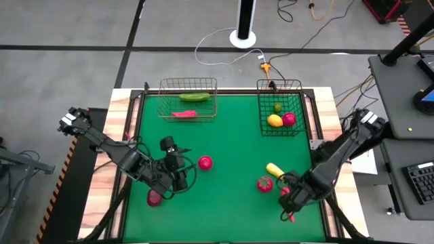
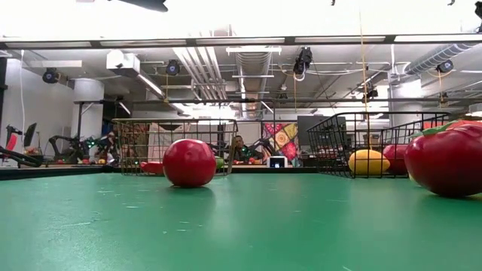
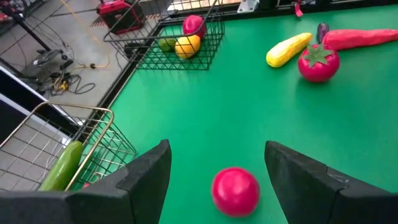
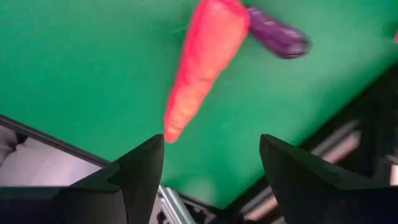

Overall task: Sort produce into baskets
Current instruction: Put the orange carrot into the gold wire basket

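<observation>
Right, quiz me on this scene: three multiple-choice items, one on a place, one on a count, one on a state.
1. Where is the green cucumber?
A. in the tan basket
B. in the dark basket
C. loose outside both baskets

2. How many pieces lie in the black basket?
A. one
B. three
C. six

3. How is the left hand?
A. shut on a lemon
B. shut on a chili
C. open and empty

Key:
1 A, the high view shows it inside the tan wire.
2 B, a lime, a lemon and a pink fruit are there.
3 C, its fingers stand apart and the pink ball lies untouched on the table.
</observation>
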Controlling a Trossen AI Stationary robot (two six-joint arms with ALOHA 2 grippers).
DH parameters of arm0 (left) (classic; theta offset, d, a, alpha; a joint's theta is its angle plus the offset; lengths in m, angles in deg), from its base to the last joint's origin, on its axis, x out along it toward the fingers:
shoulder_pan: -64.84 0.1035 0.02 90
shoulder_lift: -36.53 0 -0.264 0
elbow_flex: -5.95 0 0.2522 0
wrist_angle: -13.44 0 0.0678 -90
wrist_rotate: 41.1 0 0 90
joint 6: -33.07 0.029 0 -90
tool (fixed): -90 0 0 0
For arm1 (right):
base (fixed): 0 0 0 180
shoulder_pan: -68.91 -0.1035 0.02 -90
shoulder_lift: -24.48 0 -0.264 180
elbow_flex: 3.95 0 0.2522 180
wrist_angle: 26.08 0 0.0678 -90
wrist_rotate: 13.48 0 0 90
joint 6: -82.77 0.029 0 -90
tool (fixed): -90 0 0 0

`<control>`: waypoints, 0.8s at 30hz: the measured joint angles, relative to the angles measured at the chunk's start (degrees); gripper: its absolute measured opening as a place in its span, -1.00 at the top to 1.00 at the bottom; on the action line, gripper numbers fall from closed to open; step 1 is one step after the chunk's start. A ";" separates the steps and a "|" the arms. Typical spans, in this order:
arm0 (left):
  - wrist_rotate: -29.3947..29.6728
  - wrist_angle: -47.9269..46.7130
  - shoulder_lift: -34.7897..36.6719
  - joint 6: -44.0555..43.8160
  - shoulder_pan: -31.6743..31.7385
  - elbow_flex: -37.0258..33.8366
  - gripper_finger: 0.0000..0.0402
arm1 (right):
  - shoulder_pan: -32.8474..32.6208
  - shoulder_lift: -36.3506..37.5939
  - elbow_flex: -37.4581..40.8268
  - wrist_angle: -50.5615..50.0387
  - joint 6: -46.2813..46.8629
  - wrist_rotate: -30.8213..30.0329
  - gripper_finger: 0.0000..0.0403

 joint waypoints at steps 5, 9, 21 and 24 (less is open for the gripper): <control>-0.02 0.02 0.00 -0.17 0.00 0.00 -0.20 | -0.57 -5.13 -0.02 5.88 -1.90 0.35 -0.27; -0.04 0.09 0.00 -0.20 0.00 0.00 -0.20 | -0.97 -7.81 -0.02 7.59 -2.45 0.39 -0.27; -0.04 0.20 0.00 -0.20 0.00 0.00 -0.20 | -1.17 -9.39 -0.02 7.97 -2.28 -0.02 -0.27; -0.04 0.20 0.00 -0.20 0.00 0.00 -0.20 | -1.18 -9.39 0.31 7.98 -1.87 -0.35 -0.27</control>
